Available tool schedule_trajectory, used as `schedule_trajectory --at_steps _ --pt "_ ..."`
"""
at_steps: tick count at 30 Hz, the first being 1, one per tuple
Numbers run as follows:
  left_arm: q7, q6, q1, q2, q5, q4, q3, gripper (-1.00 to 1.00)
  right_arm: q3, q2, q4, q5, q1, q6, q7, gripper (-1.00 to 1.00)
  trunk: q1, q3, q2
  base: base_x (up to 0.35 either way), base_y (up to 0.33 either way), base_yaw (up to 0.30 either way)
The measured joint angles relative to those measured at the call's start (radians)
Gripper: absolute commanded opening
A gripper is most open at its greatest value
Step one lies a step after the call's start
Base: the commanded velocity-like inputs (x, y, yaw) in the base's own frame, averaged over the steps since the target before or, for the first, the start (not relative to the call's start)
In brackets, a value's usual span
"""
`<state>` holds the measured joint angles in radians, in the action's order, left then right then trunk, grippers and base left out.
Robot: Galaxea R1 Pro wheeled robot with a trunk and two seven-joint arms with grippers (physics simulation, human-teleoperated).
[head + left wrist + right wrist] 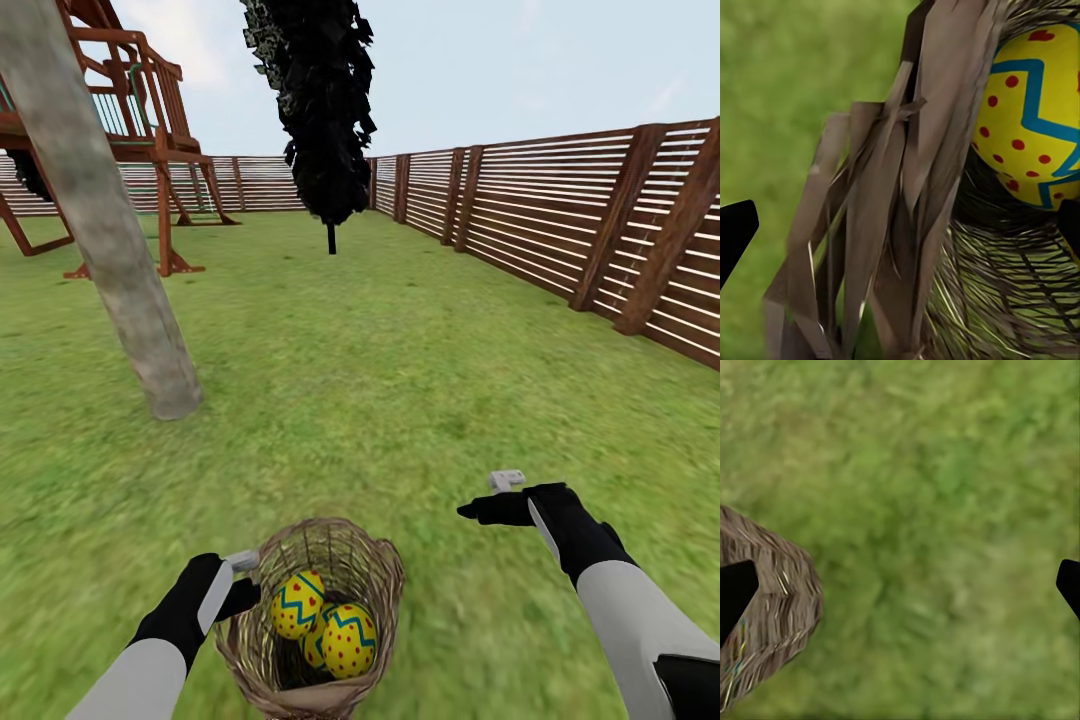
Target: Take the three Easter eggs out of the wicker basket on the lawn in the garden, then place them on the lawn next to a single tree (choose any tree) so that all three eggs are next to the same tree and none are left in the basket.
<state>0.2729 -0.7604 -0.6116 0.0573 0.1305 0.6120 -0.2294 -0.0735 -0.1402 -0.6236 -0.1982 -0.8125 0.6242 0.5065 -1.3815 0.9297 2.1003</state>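
Low in the head view sits the basket (pixel 312 620) on the lawn (pixel 400 380), three eggs (pixel 325 620) inside; the left gripper (pixel 243 572) touches its rim, the right gripper (pixel 500 497) hovers released to the right. The tree (pixel 110 240) leans upper left. Left wrist view: weave and an egg (pixel 1035 112) close; fingers spread. Right wrist view: fingers wide over grass. Best close the left fingers on the rim's weave, not the eggs.
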Motion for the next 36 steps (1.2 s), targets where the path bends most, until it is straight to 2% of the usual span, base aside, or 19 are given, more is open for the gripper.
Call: schedule_trajectory --at_steps 10,11,12,13,15,19,20,22,25,31,35,36 --pt "0.000 0.001 0.000 0.001 0.000 0.000 0.000 1.00 0.000 0.000 -0.001 0.000 0.000 0.000 0.000 1.00 -0.038 0.031 0.070 0.000 0.000 0.000" --pt "0.000 0.000 0.000 0.001 -0.004 0.000 0.000 1.00 0.000 0.000 -0.001 0.000 0.000 0.000 0.000 1.00 -0.042 0.034 0.077 0.000 0.000 0.000" --pt "0.000 -0.003 -0.001 0.001 -0.025 0.005 -0.001 1.00 0.000 0.000 -0.001 0.000 0.000 0.000 0.000 1.00 -0.046 0.037 0.084 0.000 0.000 0.000" --pt "0.000 0.013 -0.001 0.001 -0.021 0.019 -0.002 1.00 0.000 0.000 -0.001 0.000 0.000 0.000 -0.001 1.00 -0.050 0.041 0.091 0.000 0.000 0.000" --pt "0.000 0.048 -0.001 -0.001 -0.028 0.019 -0.002 1.00 0.000 0.000 -0.001 0.000 0.000 0.001 -0.002 1.00 -0.050 0.041 0.091 0.000 0.000 0.000" --pt "0.000 0.054 -0.001 -0.001 -0.032 0.018 -0.001 1.00 0.000 0.000 -0.001 0.000 0.000 0.002 -0.003 1.00 -0.050 0.041 0.091 0.000 0.000 0.000" --pt "0.001 0.054 -0.001 0.000 -0.034 0.018 -0.001 -1.00 0.000 0.000 -0.001 0.000 0.000 0.002 -0.003 1.00 -0.050 0.041 0.091 0.000 0.000 0.000" --pt "0.001 0.055 -0.001 0.001 -0.035 0.018 0.000 -1.00 0.000 0.000 -0.001 0.000 0.000 0.002 -0.003 1.00 -0.050 0.041 0.091 0.000 0.000 0.000" --pt "0.000 0.083 -0.001 0.001 -0.011 0.019 0.002 -1.00 0.000 0.000 -0.001 0.000 0.000 0.002 -0.003 1.00 -0.050 0.041 0.091 0.000 0.000 0.000" --pt "-0.001 0.092 -0.001 0.002 0.006 0.019 0.002 -1.00 -0.001 0.000 -0.001 0.000 0.000 0.002 -0.003 1.00 -0.050 0.041 0.091 0.000 0.000 0.000" --pt "-0.001 0.099 -0.001 0.004 0.035 -0.010 0.003 -1.00 0.000 0.000 0.000 0.000 0.000 0.002 -0.003 1.00 -0.035 0.028 0.064 0.000 0.000 0.000" --pt "-0.001 0.097 -0.001 0.003 0.030 -0.015 0.003 -1.00 0.000 0.000 0.001 0.000 0.000 0.002 -0.003 1.00 -0.031 0.025 0.057 0.000 0.000 0.000"
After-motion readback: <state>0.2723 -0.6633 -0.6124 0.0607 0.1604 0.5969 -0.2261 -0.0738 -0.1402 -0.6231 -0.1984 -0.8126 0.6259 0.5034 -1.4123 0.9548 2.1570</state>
